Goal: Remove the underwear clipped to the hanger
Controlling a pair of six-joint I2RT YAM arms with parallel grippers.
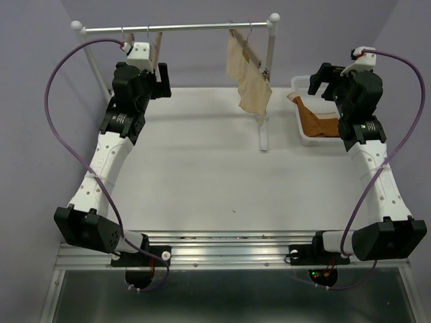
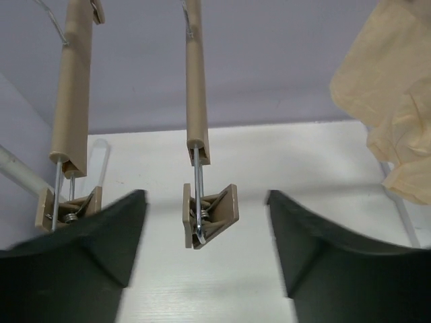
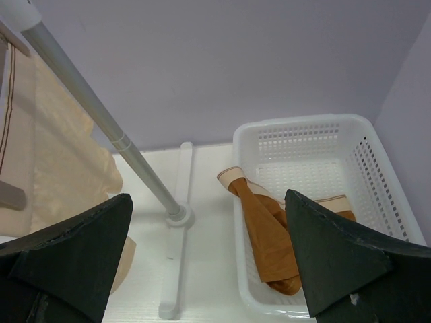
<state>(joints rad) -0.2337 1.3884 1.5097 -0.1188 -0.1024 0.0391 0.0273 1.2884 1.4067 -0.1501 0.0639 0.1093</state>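
— Looking for the underwear (image 3: 269, 235): hanging off the hanger (image 2: 196, 81) or not?

— Not hanging. Lying crumpled in the basket (image 3: 303, 131) at the far right of the counter (image 1: 202, 175), stretching roughly near to far, directly below the right gripper (image 3: 207, 202), spread wide and holding nothing.

— And checking the left gripper (image 2: 205, 195)?

— Hovering at the far left, parted, gripping nothing, framing the hanger's bare clip (image 2: 212, 215) without touching. Seeing its bar hanging upright. Putting the right arm nearer the underwear, the left nearer the hanger. Judging the removal done, likely leaving only backing away.
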